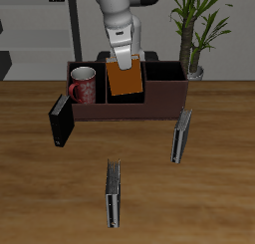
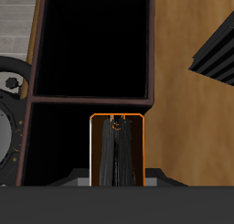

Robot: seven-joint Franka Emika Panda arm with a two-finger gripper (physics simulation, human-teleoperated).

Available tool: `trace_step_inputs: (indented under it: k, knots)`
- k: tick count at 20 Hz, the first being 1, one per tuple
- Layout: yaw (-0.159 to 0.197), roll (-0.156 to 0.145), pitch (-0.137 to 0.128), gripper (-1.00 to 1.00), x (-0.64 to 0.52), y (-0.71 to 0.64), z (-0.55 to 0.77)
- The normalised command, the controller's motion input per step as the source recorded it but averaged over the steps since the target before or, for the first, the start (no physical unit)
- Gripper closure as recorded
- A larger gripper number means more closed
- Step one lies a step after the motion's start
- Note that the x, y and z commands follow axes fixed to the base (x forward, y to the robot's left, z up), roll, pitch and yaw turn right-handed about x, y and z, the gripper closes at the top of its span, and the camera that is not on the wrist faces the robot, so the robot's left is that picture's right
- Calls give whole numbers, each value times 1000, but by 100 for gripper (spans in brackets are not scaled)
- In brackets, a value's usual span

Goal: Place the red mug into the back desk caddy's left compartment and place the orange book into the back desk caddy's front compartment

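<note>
— What sort of place was it?

— A rendered office or study, by the look of it. A wooden desk [image 1: 30,188] carried a dark maroon desk caddy [image 1: 149,104] with a red mug [image 1: 83,86] standing in one end section and an orange book [image 1: 126,81] upright in it, and grey-black books [image 1: 180,135] stood about.

— Anything behind?

— A potted plant [image 1: 194,29] stood at the back edge, and there was perhaps grey shelving [image 1: 40,19] behind, too blurred to be sure.
</note>
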Motion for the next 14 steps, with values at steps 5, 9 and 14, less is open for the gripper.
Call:
trace_step_inputs:
  k: [5, 9, 14]
  knots:
    - [-29, -20, 30, 100, 73, -41, -149]
    - [-25, -9, 42, 100, 63, -33, -133]
    - [-17, -12, 35, 100, -10, -8, -144]
